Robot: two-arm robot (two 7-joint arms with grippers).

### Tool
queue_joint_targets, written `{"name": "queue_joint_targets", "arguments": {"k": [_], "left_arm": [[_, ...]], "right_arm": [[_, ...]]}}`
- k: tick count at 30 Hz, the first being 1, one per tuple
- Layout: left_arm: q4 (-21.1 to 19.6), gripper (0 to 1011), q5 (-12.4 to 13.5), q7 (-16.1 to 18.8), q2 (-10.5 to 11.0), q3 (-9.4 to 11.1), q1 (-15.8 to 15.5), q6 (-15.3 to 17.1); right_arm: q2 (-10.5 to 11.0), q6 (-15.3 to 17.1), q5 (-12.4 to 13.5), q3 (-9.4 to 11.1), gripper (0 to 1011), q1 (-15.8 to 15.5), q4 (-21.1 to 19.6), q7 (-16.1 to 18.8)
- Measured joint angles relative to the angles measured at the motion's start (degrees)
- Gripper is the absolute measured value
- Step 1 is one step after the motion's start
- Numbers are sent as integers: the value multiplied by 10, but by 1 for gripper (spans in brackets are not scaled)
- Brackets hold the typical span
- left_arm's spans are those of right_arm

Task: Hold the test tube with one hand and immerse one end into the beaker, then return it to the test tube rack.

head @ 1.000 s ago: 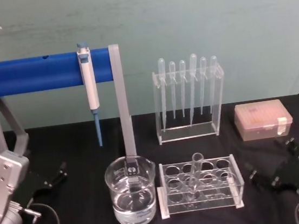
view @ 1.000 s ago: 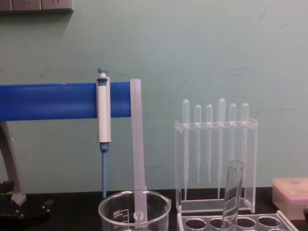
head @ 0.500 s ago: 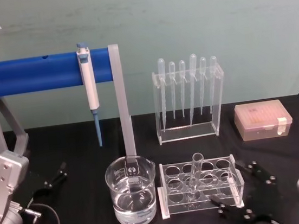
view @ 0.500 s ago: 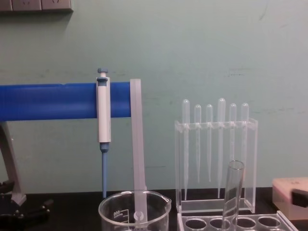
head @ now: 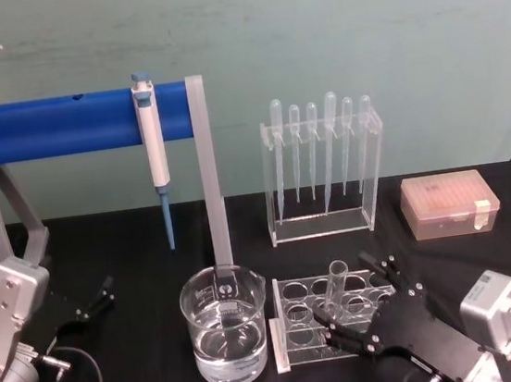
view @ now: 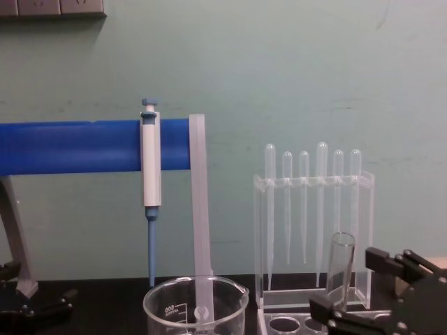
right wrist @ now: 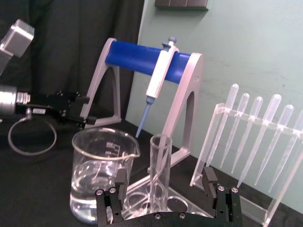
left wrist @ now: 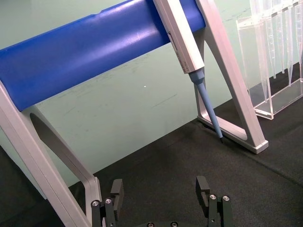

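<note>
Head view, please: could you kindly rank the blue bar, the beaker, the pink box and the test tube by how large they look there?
1. blue bar, the longest by far.
2. beaker, though it stands nearer the camera than the box, which flatters it.
3. pink box.
4. test tube, thin and clearly the smallest.

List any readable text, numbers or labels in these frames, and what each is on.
Nothing here can be read for certain.
On the beaker: white printed marks below the rim, probably digits, too blurred to read.
On the pale orange box: a white tab at the front, too small to tell if it has any print.
On the pipettor: no print can be made out.
</note>
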Motion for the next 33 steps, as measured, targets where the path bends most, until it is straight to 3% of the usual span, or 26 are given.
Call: {"name": "queue_joint_targets", "arguments": {"k": [7, 12, 33], "left_arm": [[0, 1000, 0, 0, 0, 0, 0, 0], [0, 1000, 0, 0, 0, 0, 0, 0], [0, 1000, 0, 0, 0, 0, 0, 0]], "right_arm": [[-30, -10, -1, -2, 1004, 16, 23, 9], [-44, -11, -3, -1, 924, 19, 28, 13], [-63, -1, -14, 28, 277, 0, 7, 27]]}}
